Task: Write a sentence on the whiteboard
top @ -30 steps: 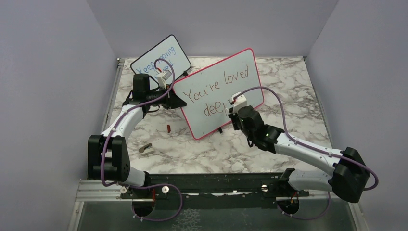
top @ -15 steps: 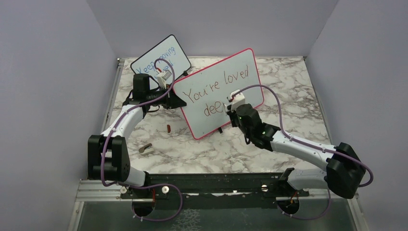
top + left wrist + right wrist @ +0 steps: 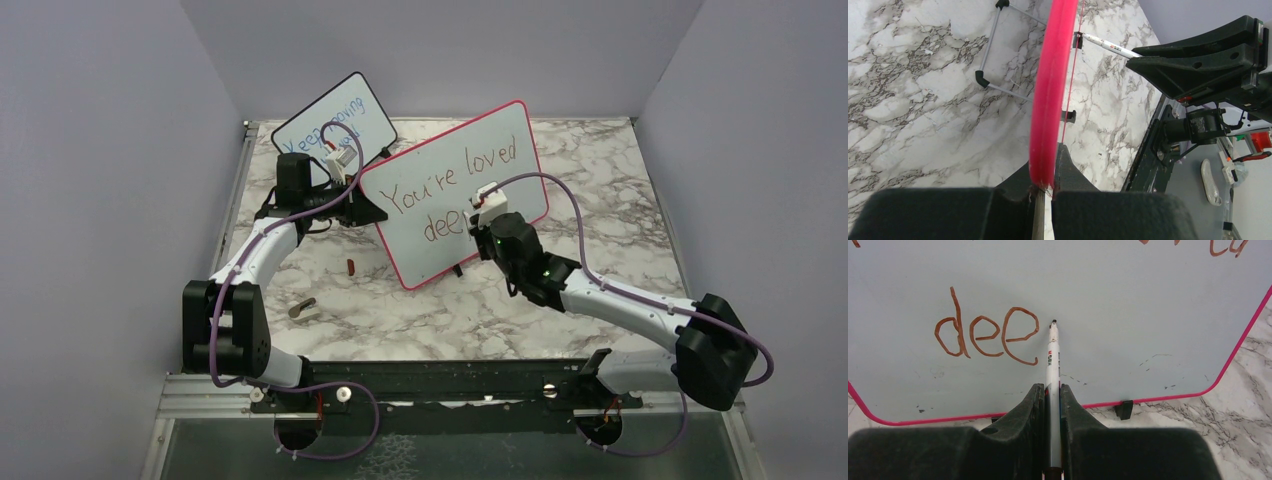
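Whiteboard [image 3: 425, 258] stands on its black feet mid-bench [image 3: 610, 180], nearer the far edge, tilted back, face toward the near edge. Left pincer [image 3: 1045, 186] is closed on the board's pink frame at its left edge, one finger on each side of the rim. Right pincer [image 3: 1052, 402] is closed on a white marker [image 3: 1052, 362], barrel clamped between both fingers and pointing at the board face. Sentence [image 3: 985, 335] reads "You're loved" on the top line and "dee" below, in brownish red. Marker tip sits just right of the last "e", level with its top. It's at the surface, but I can't confirm contact. Black-framed board [image 3: 335, 122] with blue writing leans behind, near the far-left corner, partly hidden by the left arm. Small red piece [image 3: 351, 266] lies on the bench just off the whiteboard's lower-left corner.
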